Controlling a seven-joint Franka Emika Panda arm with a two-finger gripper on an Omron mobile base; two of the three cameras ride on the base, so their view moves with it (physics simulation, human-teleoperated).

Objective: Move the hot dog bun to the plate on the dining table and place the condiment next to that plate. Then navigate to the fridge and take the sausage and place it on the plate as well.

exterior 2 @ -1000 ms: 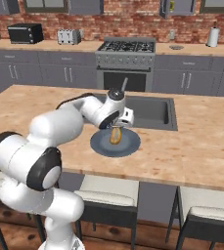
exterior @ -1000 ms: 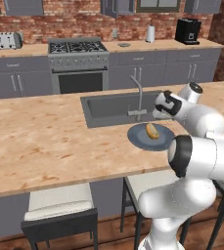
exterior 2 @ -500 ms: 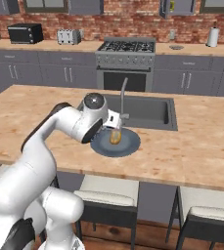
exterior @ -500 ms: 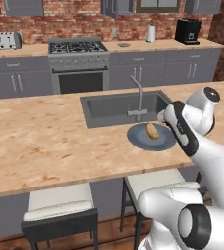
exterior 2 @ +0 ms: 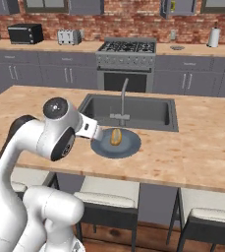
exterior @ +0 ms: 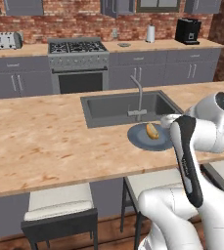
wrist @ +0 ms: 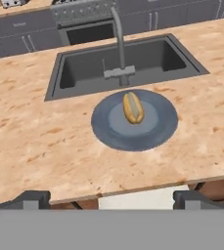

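The small oblong yellow-tan hot dog bun (wrist: 133, 108), lighter along its top and browner at the edges, lies on the wide round flat blue-grey plate (wrist: 157, 132), near its centre and slightly toward the sink side. The plate rests on the pale wood-grain bench (wrist: 45, 141), just in front of the inset grey sink (wrist: 84, 68) and its slim grey faucet (wrist: 118, 44). The end effector (wrist: 111, 199) hangs back at the bench's near edge, well apart from the plate, its 2 dark fingertips (wrist: 33, 199) spread wide, holding nothing.
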